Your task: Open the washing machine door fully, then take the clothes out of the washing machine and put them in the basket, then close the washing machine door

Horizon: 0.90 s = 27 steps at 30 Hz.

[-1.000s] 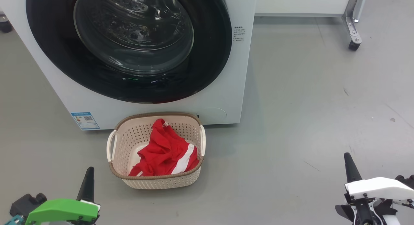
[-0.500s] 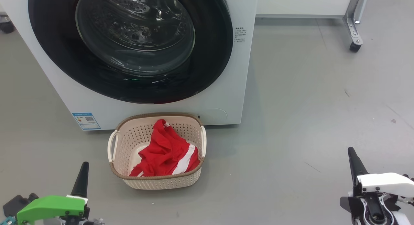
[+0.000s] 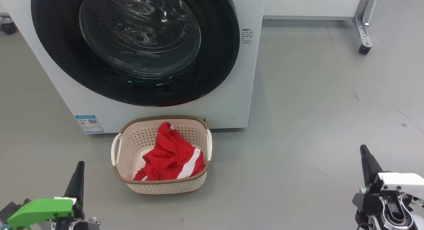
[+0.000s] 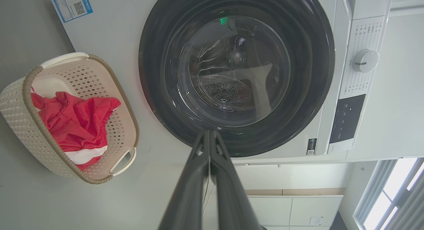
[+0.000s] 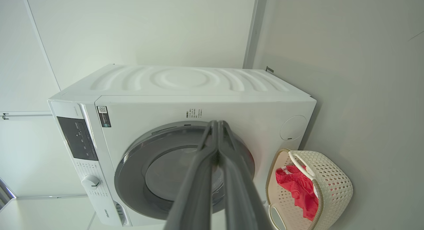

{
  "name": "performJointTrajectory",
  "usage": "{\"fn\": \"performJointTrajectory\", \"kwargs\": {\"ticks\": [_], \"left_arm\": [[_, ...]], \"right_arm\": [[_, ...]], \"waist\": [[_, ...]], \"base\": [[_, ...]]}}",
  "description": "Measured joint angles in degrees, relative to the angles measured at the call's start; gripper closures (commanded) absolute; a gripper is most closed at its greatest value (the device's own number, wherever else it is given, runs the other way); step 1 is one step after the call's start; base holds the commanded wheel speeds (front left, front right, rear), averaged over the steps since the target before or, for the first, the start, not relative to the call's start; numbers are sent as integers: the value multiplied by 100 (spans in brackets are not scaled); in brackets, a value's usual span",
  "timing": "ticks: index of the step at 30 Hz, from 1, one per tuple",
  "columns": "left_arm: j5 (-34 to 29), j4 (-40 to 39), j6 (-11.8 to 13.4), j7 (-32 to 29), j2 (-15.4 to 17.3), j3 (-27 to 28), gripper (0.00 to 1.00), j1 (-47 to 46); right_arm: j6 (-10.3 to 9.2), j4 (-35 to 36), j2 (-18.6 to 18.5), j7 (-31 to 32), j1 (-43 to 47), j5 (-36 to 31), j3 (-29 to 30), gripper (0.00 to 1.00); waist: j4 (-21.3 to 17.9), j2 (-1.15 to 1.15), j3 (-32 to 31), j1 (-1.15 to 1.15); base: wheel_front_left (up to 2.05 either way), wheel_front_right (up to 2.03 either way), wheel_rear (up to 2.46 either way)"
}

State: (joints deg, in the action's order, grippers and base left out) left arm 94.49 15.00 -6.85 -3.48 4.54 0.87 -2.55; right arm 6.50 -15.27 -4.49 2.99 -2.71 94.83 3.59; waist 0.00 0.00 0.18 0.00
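The white washing machine (image 3: 232, 101) stands ahead with its black-rimmed round door (image 3: 139, 48) flat against the front, glass bowl at its centre. On the floor just before it sits the cream basket (image 3: 162, 187), and the red clothes (image 3: 170, 157) with white stripes lie inside. My left gripper (image 3: 79, 167) is at the lower left, shut and empty, left of the basket. My right gripper (image 3: 364, 150) is at the lower right, shut and empty, well away from the basket. The left wrist view shows the door (image 4: 237, 71) and basket (image 4: 20, 101); the right wrist view shows the machine (image 5: 185, 91) and basket (image 5: 331, 180).
Grey floor spreads to the right of the machine. A metal frame leg on a black caster (image 3: 363, 48) stands at the far right, under a white panel. A blue label (image 3: 88, 123) marks the machine's lower left corner. The control panel and dial (image 4: 365, 60) sit along its top.
Both grippers have slid slightly up and outward in the head view. The whole picture has shifted slightly. The basket, clothes and door stay as they were.
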Motion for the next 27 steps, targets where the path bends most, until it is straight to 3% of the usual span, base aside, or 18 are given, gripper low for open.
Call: {"fn": "performJointTrajectory", "kwargs": {"ticks": [27], "left_arm": [[25,68,-2,0,-7,24,100,-18]], "right_arm": [[18,-43,-2,23,-38,29,14,100]], "waist": [[0,0,-2,0]], "base": [[0,0,0]]}}
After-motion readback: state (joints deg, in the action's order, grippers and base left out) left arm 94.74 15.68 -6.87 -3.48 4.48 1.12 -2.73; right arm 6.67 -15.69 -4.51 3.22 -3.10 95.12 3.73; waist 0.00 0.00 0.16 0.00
